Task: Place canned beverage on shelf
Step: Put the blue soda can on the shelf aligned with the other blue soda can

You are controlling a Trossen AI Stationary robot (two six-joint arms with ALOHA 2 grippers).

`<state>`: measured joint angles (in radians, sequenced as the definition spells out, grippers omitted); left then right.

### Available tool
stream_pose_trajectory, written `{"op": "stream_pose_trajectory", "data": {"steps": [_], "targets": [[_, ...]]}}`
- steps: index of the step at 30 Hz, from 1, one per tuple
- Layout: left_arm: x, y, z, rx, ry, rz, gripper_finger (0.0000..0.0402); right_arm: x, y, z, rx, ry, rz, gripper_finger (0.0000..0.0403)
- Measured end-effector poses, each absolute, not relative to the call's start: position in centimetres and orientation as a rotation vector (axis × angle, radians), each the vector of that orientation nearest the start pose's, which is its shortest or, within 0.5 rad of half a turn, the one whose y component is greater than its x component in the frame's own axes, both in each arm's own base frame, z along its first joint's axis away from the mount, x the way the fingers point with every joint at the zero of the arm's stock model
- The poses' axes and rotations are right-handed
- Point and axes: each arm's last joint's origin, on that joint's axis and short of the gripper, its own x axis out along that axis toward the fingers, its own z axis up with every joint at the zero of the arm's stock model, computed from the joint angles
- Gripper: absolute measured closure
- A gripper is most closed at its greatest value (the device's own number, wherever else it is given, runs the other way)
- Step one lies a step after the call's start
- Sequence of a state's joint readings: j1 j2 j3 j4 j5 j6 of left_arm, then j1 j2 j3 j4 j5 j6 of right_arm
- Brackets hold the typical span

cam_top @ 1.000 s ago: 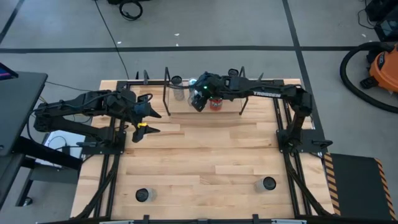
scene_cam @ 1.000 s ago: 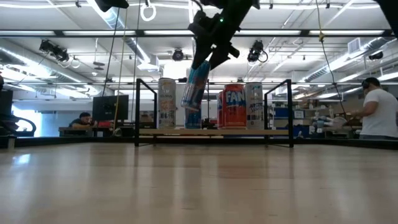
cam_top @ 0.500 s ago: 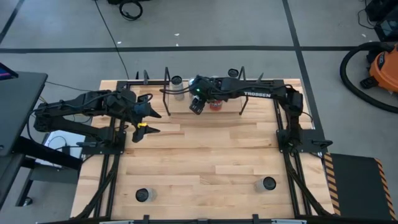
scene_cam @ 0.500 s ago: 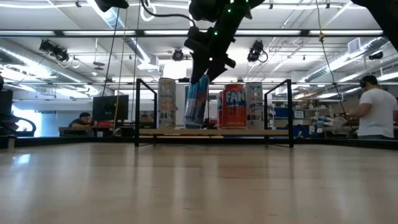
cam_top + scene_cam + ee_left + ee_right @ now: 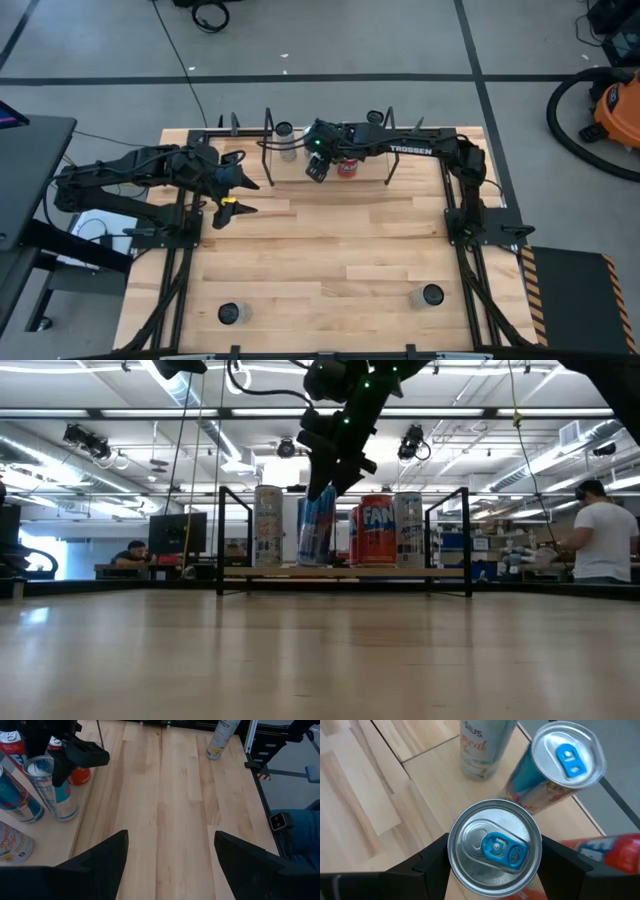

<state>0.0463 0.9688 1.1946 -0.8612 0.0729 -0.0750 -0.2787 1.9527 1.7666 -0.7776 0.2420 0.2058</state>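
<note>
High view: right gripper (image 5: 317, 168) reaches over the shelf (image 5: 360, 178) at the far edge of the table (image 5: 330, 250). The can beneath it is mostly hidden by the wrist. A red can (image 5: 347, 168) stands on the shelf just beside the gripper; a pale can (image 5: 286, 140) stands at the shelf's far left end. Left gripper (image 5: 238, 195) hangs over the table's left side, well apart from the shelf, fingers spread, nothing between them. Two more cans sit near the table's near edge.

Low view: blue can (image 5: 317, 528) stands about upright on the shelf board (image 5: 345, 572), between the pale can (image 5: 268, 525) and the red can (image 5: 377, 530). Right gripper (image 5: 325, 485) comes down from above onto the blue can's top part. A grey-blue can (image 5: 409, 528) stands right of the red one. Black rod uprights (image 5: 222, 540) flank the board. A person in a white shirt (image 5: 605, 540) stands in the room beyond.

Left wrist view: left fingers (image 5: 97, 862) apart, only bare table between them. Silver-blue can (image 5: 52, 790) sits on the shelf with the right gripper (image 5: 70, 757) at its top.

Right wrist view: right fingers (image 5: 427, 862) sit on either side of a silver-topped can (image 5: 494, 847) with a blue tab, touching its sides: grasping it. Behind it, a second blue-tab can (image 5: 560, 762) leans in the frame; the pale can (image 5: 482, 745) stands further off on the board.
</note>
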Motion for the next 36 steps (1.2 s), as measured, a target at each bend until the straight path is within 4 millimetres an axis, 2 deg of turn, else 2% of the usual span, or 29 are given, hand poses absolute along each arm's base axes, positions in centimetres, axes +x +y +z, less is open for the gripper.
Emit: {"op": "stream_pose_trajectory", "data": {"steps": [13, 36], "targets": [[17.32, 0.59, 37.66, -0.110, 0.641, -0.002, 0.0104, 41.61, -12.80, 27.37, 0.189, 0.901, -0.567, 0.0143], [17.32, 0.59, 37.67, -0.111, 0.640, -0.002, 0.0104, 41.45, -12.90, 28.12, 0.162, 0.934, -0.557, 0.0125]]}}
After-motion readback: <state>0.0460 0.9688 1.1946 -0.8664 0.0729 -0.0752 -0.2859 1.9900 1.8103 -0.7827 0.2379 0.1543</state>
